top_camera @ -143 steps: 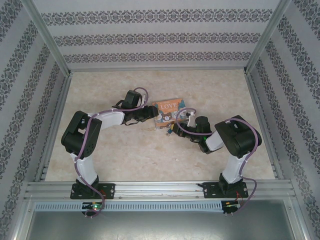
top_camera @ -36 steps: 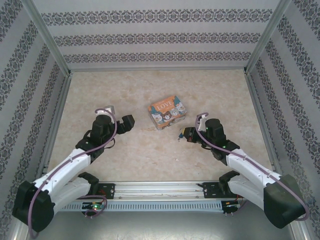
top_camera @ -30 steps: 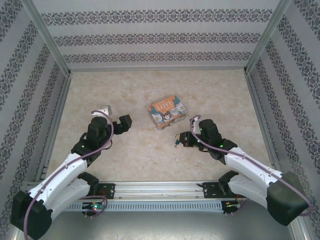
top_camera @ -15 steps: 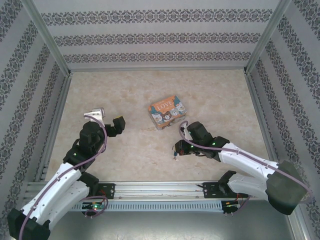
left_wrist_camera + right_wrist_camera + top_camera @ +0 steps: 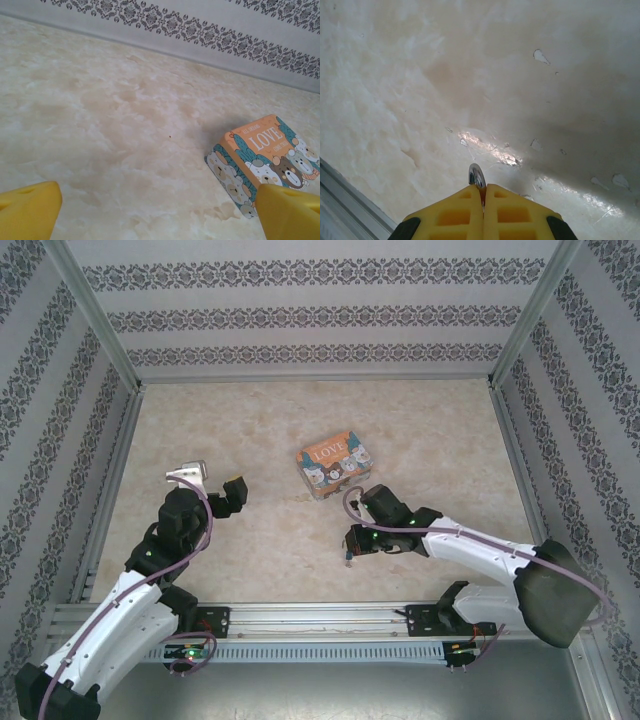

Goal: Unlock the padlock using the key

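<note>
Pinching a thin, shiny silver sliver (image 5: 476, 176), right pincer (image 5: 482, 189) hovers; left pincer (image 5: 159, 210) gapes.

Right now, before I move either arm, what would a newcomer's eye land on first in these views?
The orange-and-blue LOVE tin with cartoon bears stands out first, near the middle of the pale marbled table. Next, the right tool just on its near side, yellow fingers shut on a small silvery metal piece poking out between them. The left tool gapes wide open and empty to the tin's left.
</note>
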You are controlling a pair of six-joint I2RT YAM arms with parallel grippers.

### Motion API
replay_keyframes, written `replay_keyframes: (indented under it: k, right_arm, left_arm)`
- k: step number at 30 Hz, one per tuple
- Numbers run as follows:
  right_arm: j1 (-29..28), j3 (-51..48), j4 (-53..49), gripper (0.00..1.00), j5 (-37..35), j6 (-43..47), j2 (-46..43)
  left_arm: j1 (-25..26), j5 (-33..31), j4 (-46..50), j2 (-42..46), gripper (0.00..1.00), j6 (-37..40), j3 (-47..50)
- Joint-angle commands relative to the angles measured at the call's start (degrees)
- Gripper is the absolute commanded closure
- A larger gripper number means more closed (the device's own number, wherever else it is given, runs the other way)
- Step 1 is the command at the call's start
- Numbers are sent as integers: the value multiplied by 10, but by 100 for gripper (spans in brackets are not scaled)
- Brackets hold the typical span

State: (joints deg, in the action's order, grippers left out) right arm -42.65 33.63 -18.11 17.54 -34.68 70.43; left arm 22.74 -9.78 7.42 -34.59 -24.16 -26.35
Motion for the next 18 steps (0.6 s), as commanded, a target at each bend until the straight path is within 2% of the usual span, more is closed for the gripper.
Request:
replay_keyframes:
  k: [1, 18]
  right_arm:
    - [-8, 9, 21, 100, 8, 0, 15]
    - [-10, 14, 77, 100, 27, -8, 88]
  left_arm:
    - [-8, -14, 10, 7, 1, 9, 7]
    - [-8, -18, 7, 7, 1, 2, 11]
